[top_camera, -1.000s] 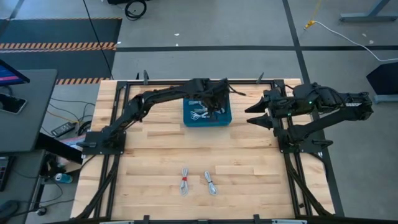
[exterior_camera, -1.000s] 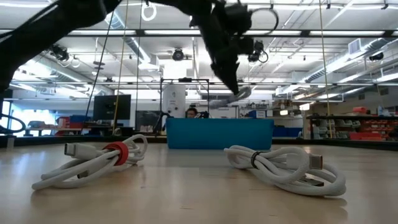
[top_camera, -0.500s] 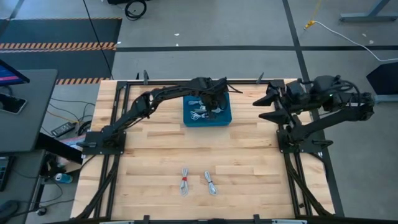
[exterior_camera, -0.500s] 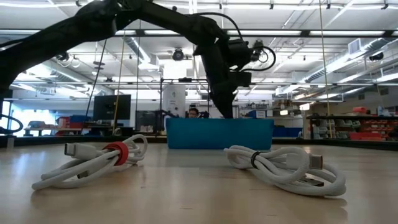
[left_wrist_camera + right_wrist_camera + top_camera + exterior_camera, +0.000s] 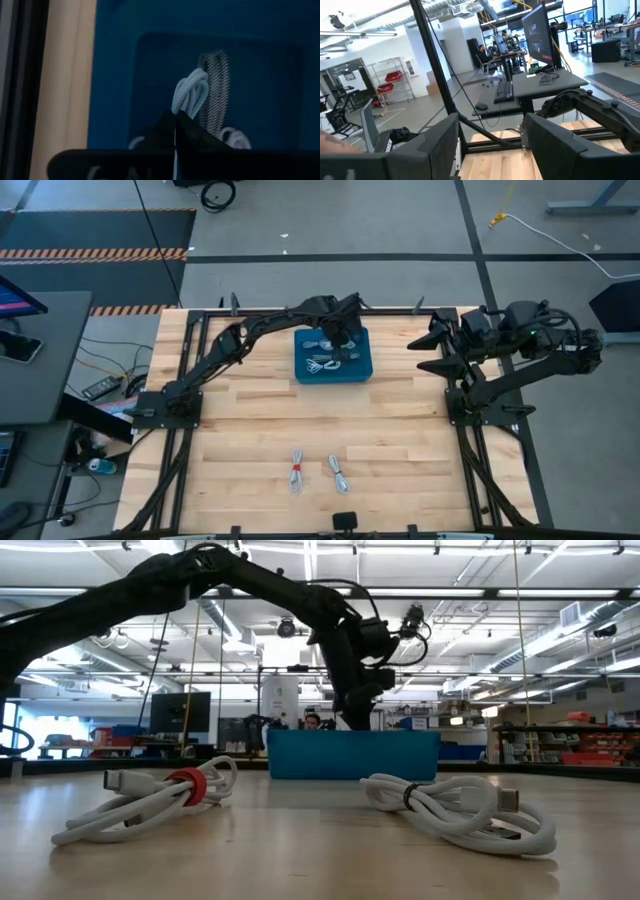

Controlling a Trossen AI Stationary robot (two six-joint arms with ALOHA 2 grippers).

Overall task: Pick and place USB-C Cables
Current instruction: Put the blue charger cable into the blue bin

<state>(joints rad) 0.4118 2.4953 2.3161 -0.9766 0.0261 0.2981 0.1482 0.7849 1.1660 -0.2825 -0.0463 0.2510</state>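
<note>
Grey concrete floor [image 5: 330, 225] with dark seams beyond the left gripper [image 5: 345, 340], black mat with orange-striped edge [image 5: 95, 252] far to its left, dark grey desk [image 5: 40, 355] beside the pale wooden slatted table [image 5: 260, 420], ceiling strip lights [image 5: 470, 592], red bins on white wire shelves [image 5: 395, 82].

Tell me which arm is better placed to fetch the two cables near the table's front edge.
Probably the left. Its gripper is over the blue bin, straight behind both cables. The right gripper, jaws open, waits at the table's right edge.
</note>
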